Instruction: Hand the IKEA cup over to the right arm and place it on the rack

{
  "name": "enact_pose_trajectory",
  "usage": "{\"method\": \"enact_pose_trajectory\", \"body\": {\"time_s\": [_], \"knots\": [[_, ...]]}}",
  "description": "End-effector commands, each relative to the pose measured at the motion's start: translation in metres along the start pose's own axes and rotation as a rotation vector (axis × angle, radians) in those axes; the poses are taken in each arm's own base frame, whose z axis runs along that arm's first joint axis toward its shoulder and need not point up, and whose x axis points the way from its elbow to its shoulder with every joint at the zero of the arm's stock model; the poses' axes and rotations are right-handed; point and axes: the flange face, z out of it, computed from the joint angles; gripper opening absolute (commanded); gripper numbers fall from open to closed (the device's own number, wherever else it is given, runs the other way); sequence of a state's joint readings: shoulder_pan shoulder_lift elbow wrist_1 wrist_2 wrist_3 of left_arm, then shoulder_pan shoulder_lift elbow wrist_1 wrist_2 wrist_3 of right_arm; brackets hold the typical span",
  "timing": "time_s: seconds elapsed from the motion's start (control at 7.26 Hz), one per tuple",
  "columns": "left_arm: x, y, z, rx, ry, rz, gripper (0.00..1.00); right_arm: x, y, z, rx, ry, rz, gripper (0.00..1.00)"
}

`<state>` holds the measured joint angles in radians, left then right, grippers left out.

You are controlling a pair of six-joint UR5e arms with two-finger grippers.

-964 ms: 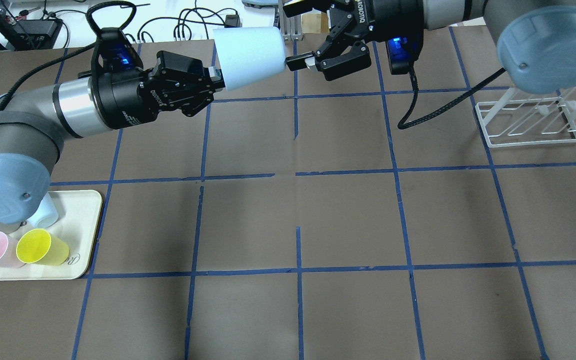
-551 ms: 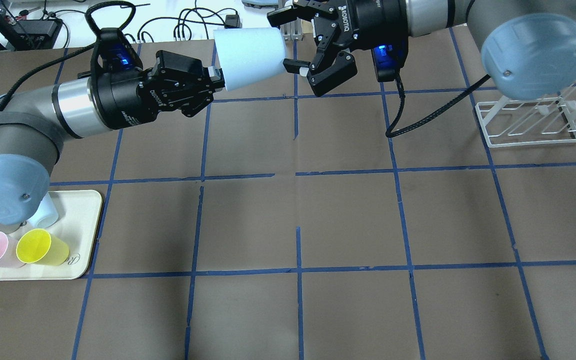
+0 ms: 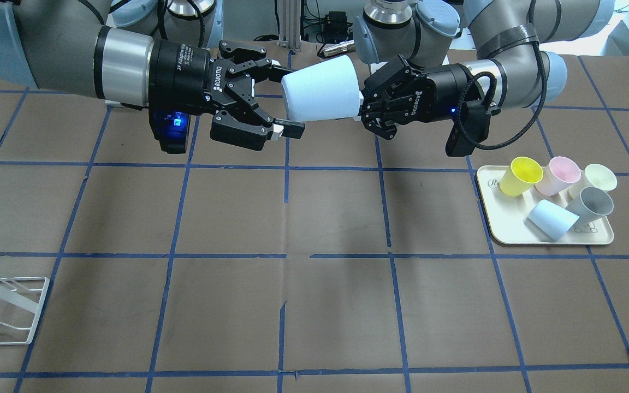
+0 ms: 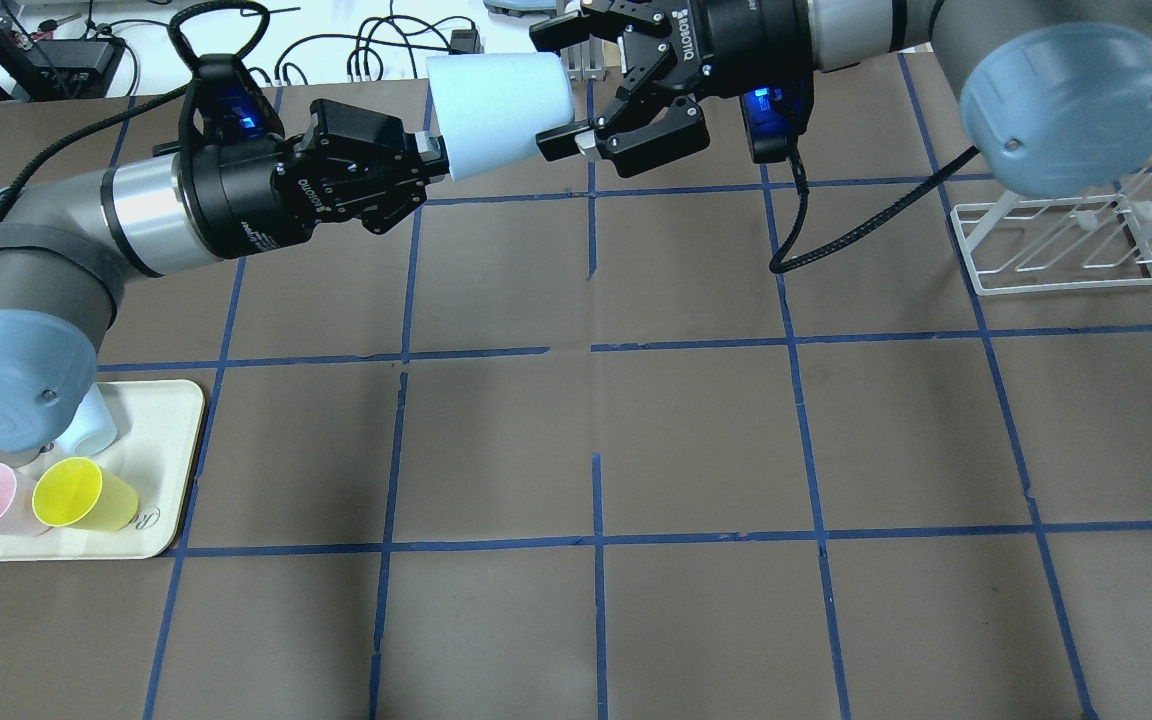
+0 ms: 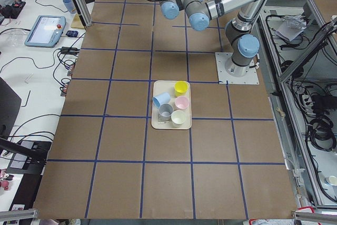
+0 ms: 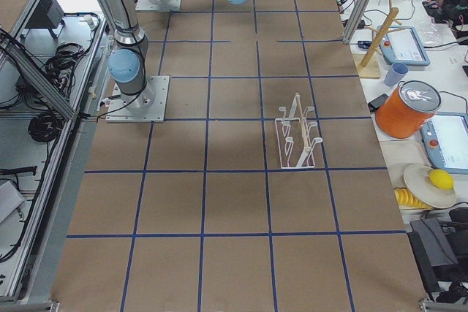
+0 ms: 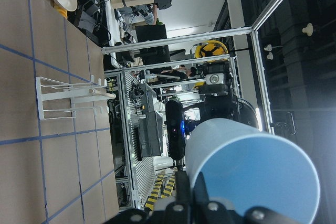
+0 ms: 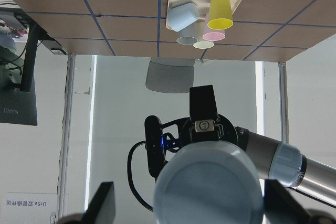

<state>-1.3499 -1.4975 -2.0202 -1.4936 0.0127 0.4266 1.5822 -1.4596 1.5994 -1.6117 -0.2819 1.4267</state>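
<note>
Cup [image 4: 501, 112] hangs in left gripper [image 4: 433, 157]; right gripper [image 4: 558, 85], wide, should straddle its base squarely before closing.

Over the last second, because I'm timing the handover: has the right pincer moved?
Yes. The right pincer has slid toward the overhead view's left, past the blue tape line, and now brackets the IKEA cup, jaws open.

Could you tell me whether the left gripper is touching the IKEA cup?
Touching. The front-facing view shows the left gripper clamped on the IKEA cup.
</note>
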Motion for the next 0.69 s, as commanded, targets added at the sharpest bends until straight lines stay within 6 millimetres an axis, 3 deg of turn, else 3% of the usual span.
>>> {"method": "enact_pose_trajectory", "body": {"time_s": [0.0,0.14,0.28,0.41,0.55], "knots": [[0.0000,0.0001,0.0000,0.000,-0.001,0.000,0.00,0.0026,0.0031,0.0016,-0.006,0.002,0.004,1.00],[-0.0001,0.0002,0.0000,-0.001,-0.002,0.000,0.00,0.0041,0.0043,0.0037,-0.004,0.007,0.009,1.00],[0.0000,0.0001,0.0000,-0.001,-0.002,0.003,0.00,0.0059,0.0059,0.0067,-0.003,0.012,0.009,0.78],[-0.0003,0.0003,0.0000,-0.001,-0.002,0.003,0.00,0.0054,0.0054,0.0069,-0.005,0.012,0.008,0.37],[-0.0002,-0.0002,-0.0006,0.000,-0.003,0.001,0.00,0.0049,0.0045,0.0071,-0.003,0.013,0.012,0.09]]}}
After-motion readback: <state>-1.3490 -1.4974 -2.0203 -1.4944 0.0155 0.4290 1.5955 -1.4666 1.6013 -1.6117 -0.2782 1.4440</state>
